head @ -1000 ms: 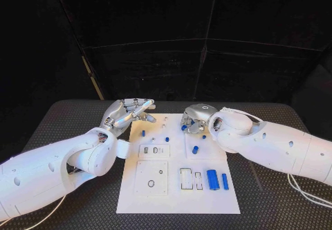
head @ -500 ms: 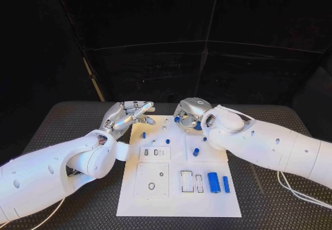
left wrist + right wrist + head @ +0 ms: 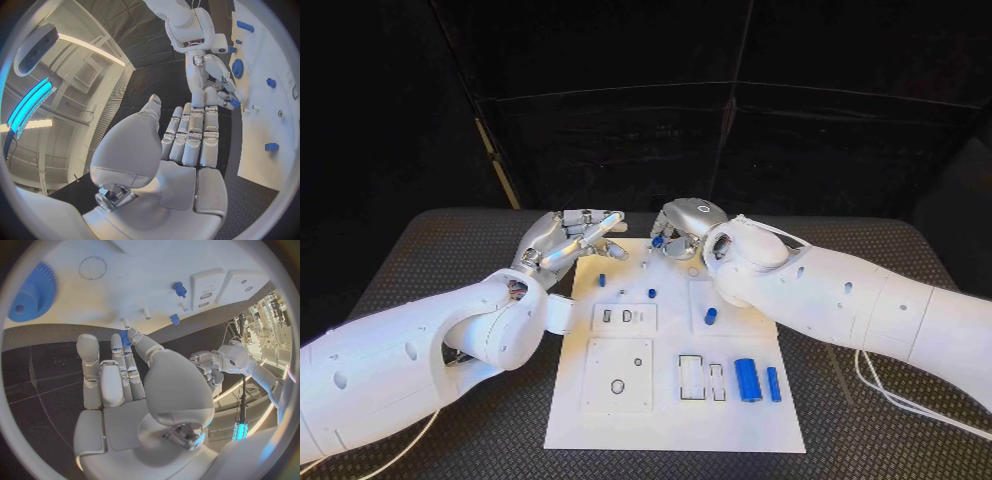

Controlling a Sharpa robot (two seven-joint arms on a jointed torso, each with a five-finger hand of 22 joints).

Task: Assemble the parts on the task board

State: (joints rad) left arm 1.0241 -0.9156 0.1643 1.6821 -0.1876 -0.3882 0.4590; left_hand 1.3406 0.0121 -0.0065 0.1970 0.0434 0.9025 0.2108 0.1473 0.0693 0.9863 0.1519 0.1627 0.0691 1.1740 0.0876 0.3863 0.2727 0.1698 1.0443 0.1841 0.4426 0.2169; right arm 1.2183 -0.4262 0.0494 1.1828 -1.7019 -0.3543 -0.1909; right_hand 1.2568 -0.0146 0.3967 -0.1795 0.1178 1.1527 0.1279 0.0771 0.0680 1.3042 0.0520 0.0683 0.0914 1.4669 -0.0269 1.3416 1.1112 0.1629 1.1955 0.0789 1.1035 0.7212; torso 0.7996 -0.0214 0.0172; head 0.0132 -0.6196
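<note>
Task board (image 3: pixel 675 420) lies mid-table (image 3: pixel 430 250) in the head view; the left hand (image 3: pixel 567 238) hovers at its far left corner, the right hand (image 3: pixel 678 232) beside. Left wrist view: fingers (image 3: pixel 194 140) extended, holding nothing. Right wrist view: a small blue part (image 3: pixel 125 338) pinched at the fingertips near the board's edge.

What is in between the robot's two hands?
In the head view, the far edge of the task board with small upright pegs lies between the left hand and the right hand, which pinches a small blue part.
</note>
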